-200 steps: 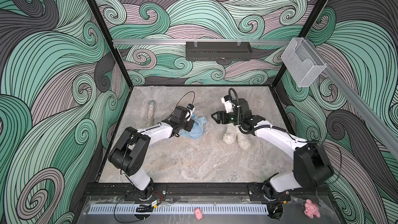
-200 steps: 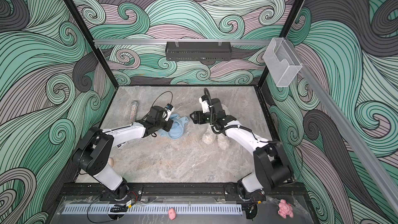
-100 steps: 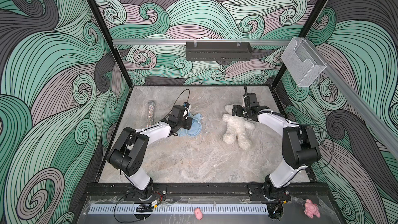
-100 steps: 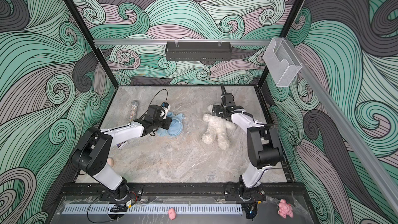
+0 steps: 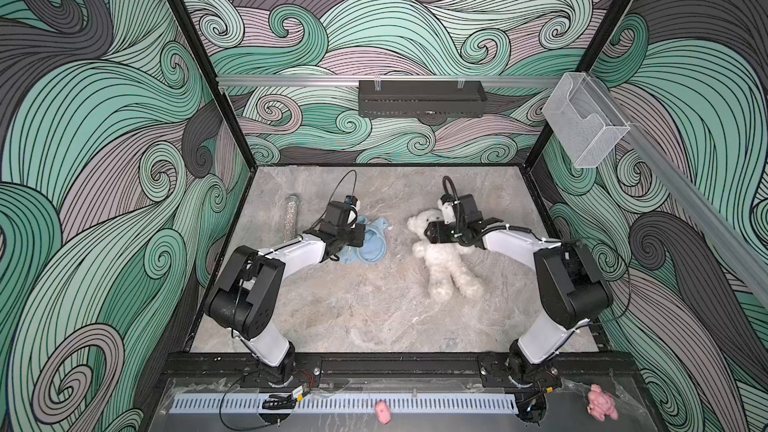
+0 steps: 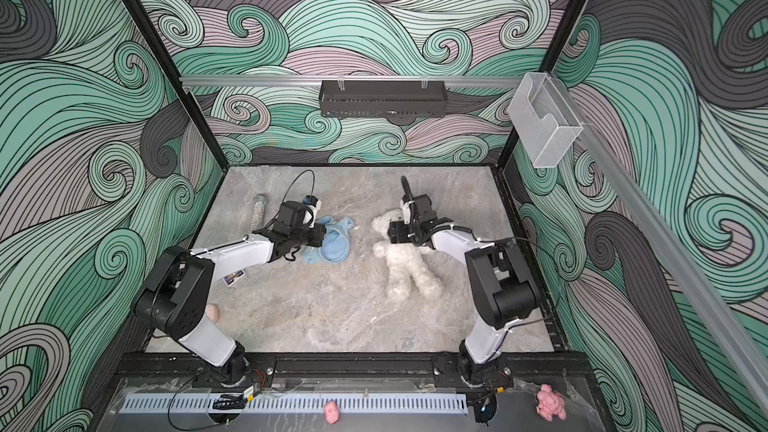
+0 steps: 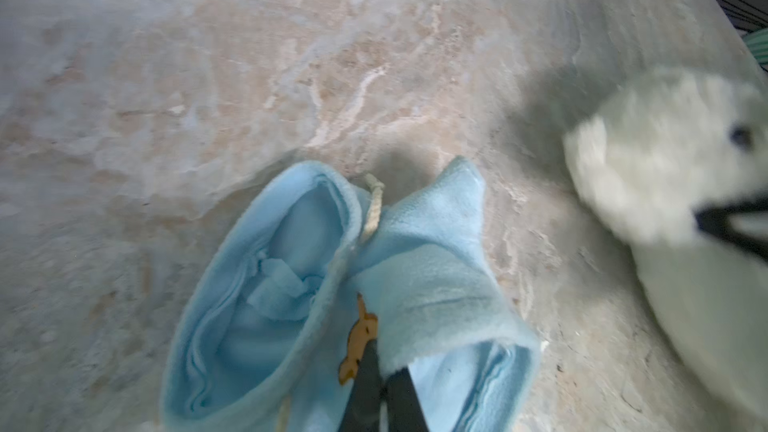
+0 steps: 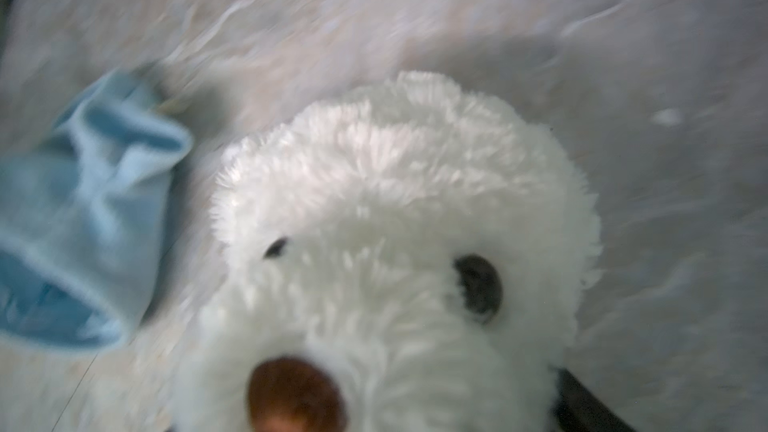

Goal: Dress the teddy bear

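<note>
– While the left gripper (image 7: 380, 371) is clamped on something blue, what exactly is that thing?

– It is a light blue fleece garment (image 7: 291, 284) with a pale drawstring (image 7: 374, 205) and a small orange animal patch (image 7: 359, 338). The gripper's closed fingers (image 7: 365, 388) pinch the fabric right beside the patch. The garment lies crumpled on the marbled tabletop (image 5: 374, 317), left of centre, with its opening gaping.

– And where is the teddy bear (image 5: 446, 270)?

– It lies right of centre, near the garment but apart from it, with its head toward the far side and its legs splayed toward the near side. The right wrist view shows its dark eyes and brown nose close up, though blurred.

– How does the right gripper (image 5: 430, 238) stand?

– It reaches in from the right and sits low over the bear's neck, with its jaws spread wide. One dark finger (image 8: 582, 405) shows beside the bear's cheek. Whether the jaws press into the fur cannot be told.

– Does anything else lie about?

– A glittery tube (image 5: 292, 218) lies at the far left of the tabletop, well apart from the garment. On the near ledge, a small pink plush toy (image 5: 382, 411) sits around the middle and a larger pink plush toy (image 5: 600, 407) lies toward the right end
</note>
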You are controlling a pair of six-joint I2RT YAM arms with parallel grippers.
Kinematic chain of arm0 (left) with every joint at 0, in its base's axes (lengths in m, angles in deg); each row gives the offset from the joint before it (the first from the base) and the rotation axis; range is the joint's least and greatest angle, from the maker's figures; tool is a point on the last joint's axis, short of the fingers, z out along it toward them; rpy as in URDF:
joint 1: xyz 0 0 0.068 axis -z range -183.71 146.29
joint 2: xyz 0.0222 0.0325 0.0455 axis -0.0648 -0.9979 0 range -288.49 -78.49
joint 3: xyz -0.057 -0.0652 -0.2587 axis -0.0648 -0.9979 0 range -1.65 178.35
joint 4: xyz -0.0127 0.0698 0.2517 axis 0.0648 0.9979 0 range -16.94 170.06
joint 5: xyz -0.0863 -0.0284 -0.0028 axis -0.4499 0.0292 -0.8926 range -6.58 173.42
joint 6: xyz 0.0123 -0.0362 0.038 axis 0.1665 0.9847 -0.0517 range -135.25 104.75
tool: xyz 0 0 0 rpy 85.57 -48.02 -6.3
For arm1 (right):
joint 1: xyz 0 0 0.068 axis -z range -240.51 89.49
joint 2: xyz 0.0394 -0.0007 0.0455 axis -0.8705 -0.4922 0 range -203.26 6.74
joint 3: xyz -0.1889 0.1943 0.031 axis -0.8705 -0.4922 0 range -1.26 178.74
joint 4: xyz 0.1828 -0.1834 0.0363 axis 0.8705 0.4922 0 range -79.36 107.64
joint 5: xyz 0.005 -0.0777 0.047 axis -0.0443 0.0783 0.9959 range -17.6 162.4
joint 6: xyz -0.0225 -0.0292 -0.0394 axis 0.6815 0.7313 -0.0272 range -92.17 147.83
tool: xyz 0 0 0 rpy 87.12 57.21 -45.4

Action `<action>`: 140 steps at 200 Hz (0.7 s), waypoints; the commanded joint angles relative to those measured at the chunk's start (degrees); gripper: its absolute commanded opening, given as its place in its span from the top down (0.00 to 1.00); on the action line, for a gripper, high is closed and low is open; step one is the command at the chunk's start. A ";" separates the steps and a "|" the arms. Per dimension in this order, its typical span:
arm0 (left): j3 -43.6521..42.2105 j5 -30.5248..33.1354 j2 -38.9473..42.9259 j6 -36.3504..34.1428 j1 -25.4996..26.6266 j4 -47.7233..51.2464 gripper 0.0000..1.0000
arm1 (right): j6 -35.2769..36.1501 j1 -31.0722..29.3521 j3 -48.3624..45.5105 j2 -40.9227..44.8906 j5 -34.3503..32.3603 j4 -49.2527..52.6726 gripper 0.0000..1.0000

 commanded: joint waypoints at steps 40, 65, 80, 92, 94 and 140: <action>-0.78 0.54 1.79 1.70 -1.56 0.28 1.00 | 4.82 -3.47 -5.14 12.95 0.91 3.54 0.01; -0.85 -0.04 1.59 1.83 -1.59 0.19 1.00 | 5.75 -6.22 -5.33 12.78 -1.55 3.84 0.01; -0.93 -0.34 1.55 1.85 -1.55 0.12 1.00 | 6.84 -8.00 -5.09 11.51 -4.10 3.18 0.01; -0.93 -0.56 1.71 1.87 -1.62 0.12 1.00 | 7.30 -8.22 -4.81 9.59 -4.29 1.80 0.01; -0.93 -0.60 1.71 1.89 -1.62 0.10 1.00 | 7.34 -8.26 -4.54 8.98 -4.14 1.38 0.01; -1.49 -2.21 2.15 2.53 -1.61 0.12 1.00 | 6.56 -9.26 -4.72 0.19 -0.62 -10.23 0.19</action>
